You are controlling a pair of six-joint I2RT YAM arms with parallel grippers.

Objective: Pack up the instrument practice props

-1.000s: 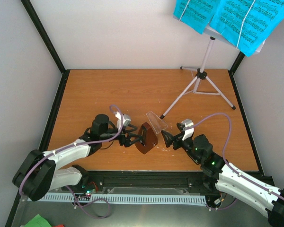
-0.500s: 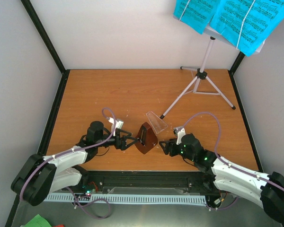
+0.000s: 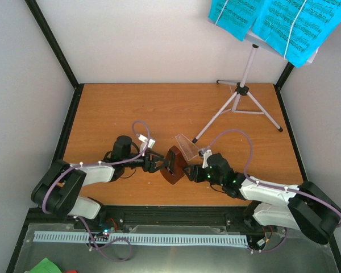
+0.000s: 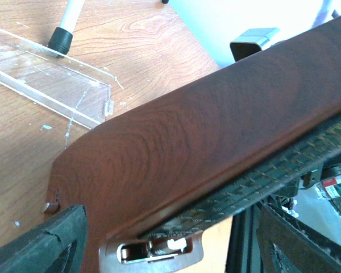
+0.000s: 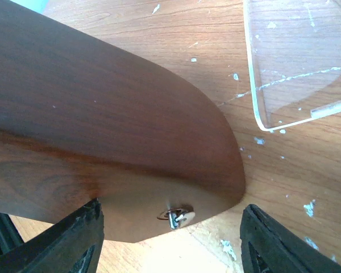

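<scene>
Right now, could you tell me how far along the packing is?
Done: nothing packed. In hand: left gripper and right gripper flank the metronome, lying on its side, clear cover alongside; grip unclear. Left: sheet music sits on the upright music stand.

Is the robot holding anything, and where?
Cannot tell. The left end effector and right end effector straddle the metronome from opposite sides; contact is unclear.

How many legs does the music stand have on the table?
3. One leg reaches toward the clear cover, one slants toward the right edge of the table, and one points left near the back wall. None seems hidden.
</scene>
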